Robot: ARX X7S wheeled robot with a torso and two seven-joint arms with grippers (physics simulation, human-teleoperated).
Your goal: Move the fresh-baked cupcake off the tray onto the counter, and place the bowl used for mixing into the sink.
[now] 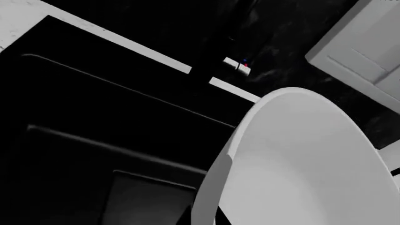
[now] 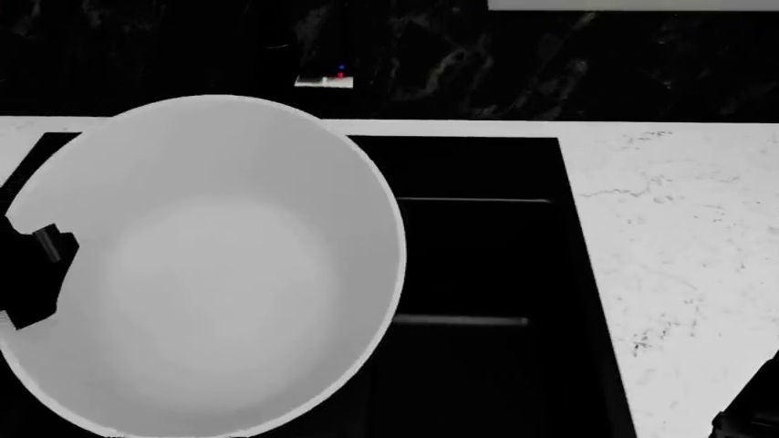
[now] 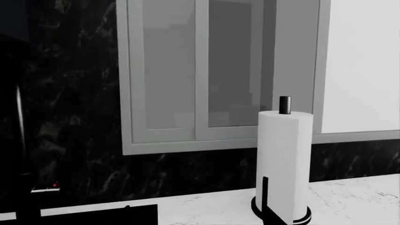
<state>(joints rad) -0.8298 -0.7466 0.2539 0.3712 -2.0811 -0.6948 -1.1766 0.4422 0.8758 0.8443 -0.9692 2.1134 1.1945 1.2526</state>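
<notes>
The sink [image 2: 487, 265], a black basin with a stepped ledge, is sunk in the white veined counter [image 2: 681, 237]. Over its left part hangs the bowl [image 2: 219, 274], big and white, with the left gripper [image 2: 36, 265] clamped on its rim. The left wrist view shows the bowl's outer wall above the basin. Only the right wrist view shows a paper-towel roll [image 3: 282, 164] on the counter beyond the sink, in front of a grey-framed window — the right gripper's state cannot be told. Behind the sink, dark marbled wall [image 2: 548, 55] and faucet [image 2: 327, 73].
</notes>
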